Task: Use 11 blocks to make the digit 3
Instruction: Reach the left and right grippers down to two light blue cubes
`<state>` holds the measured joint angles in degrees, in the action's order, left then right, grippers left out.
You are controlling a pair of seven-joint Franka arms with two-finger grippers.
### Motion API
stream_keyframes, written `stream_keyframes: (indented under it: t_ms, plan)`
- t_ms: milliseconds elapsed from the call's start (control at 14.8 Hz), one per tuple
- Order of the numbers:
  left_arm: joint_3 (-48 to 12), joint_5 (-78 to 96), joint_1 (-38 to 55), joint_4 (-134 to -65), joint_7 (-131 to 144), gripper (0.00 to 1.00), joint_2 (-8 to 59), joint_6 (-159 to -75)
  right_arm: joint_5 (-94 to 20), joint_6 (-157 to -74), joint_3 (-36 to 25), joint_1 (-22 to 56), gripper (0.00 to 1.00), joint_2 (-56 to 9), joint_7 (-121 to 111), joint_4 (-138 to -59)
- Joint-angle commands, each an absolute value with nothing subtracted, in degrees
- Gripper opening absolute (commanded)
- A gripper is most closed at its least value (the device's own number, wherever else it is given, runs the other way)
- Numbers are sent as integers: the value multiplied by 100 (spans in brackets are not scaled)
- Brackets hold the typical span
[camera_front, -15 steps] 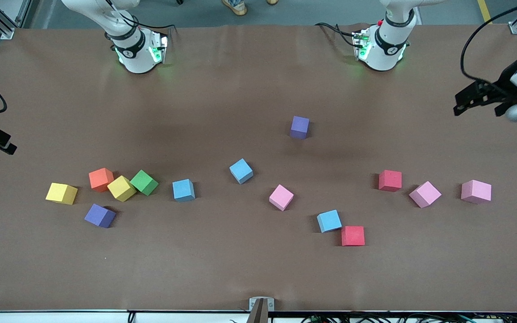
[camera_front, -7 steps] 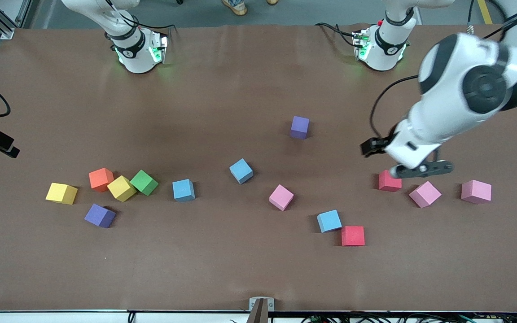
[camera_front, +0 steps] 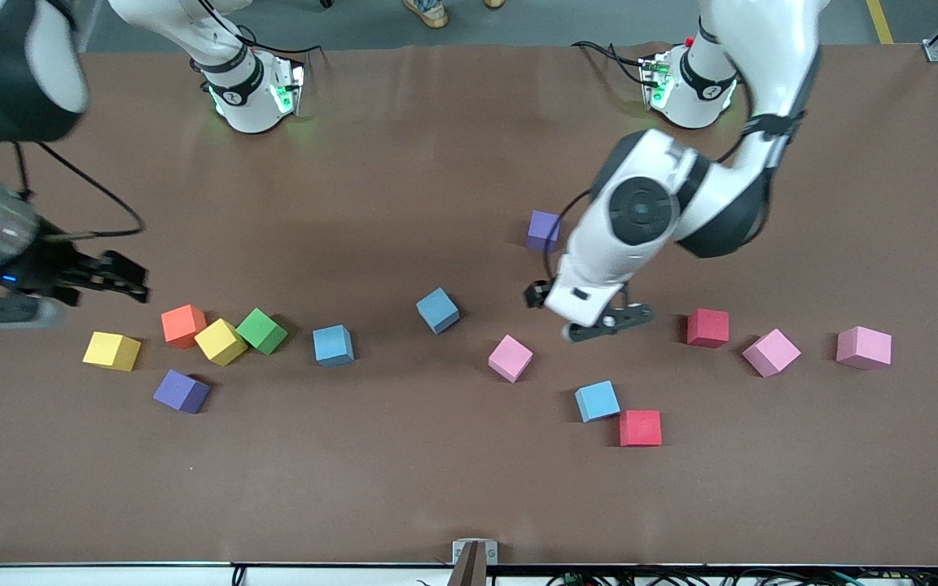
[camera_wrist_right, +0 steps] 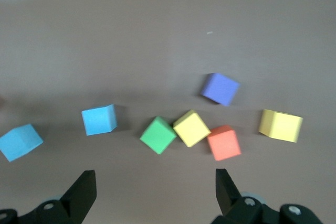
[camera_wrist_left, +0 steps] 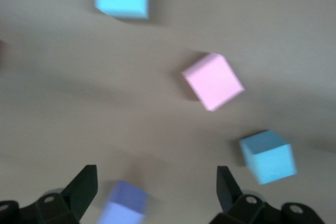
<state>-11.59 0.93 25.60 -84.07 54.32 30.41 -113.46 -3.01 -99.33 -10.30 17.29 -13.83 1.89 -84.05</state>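
The blocks lie scattered in a loose row, and no digit 3 is in view. Toward the right arm's end lie a yellow block [camera_front: 112, 351], an orange [camera_front: 183, 325], a second yellow [camera_front: 221, 341], a green [camera_front: 261, 330] and a purple [camera_front: 181, 391]. Mid-table are light blue blocks [camera_front: 332, 344] [camera_front: 437, 310] [camera_front: 597, 400], a bright pink [camera_front: 510, 357], a purple [camera_front: 543, 230] and reds [camera_front: 640, 427] [camera_front: 707, 327]. My left gripper [camera_front: 609, 321] [camera_wrist_left: 156, 176] hangs open and empty beside the purple block [camera_wrist_left: 123, 208]. My right gripper [camera_front: 123, 281] [camera_wrist_right: 153, 177] hangs open and empty over the table by the orange block [camera_wrist_right: 224, 143].
Two paler mauve-pink cubes [camera_front: 771, 352] [camera_front: 863, 347] sit toward the left arm's end. Both arm bases stand along the table edge farthest from the front camera. A small metal bracket [camera_front: 474, 552] sits at the nearest edge.
The left arm has swept in from its end of the table to the middle, passing the red block. The right arm has swung in over the table near the orange block. No block has moved.
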Motion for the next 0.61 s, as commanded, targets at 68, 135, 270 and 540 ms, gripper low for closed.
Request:
stream_keyframes:
  t_ms: [68,135,270,540]
  plan:
    - [-1020,-175,3294,-7647,6817,100,3953,-11775,-369,-10309,-1072,2328,100,-1985,264,-8420]
    - [-1020,-211,3435,-7646,7177,100,4103,-12134,-387,-10379,-1072,2399,100,-2108,264,-8420]
    - [-1020,-193,3612,-7638,7845,100,4332,-12680,-640,-10546,-1072,2557,100,-2415,264,-8420]
    - [-1011,-202,3744,-7638,8384,100,4614,-13131,-861,-11002,-1064,2707,100,-3031,264,-8429]
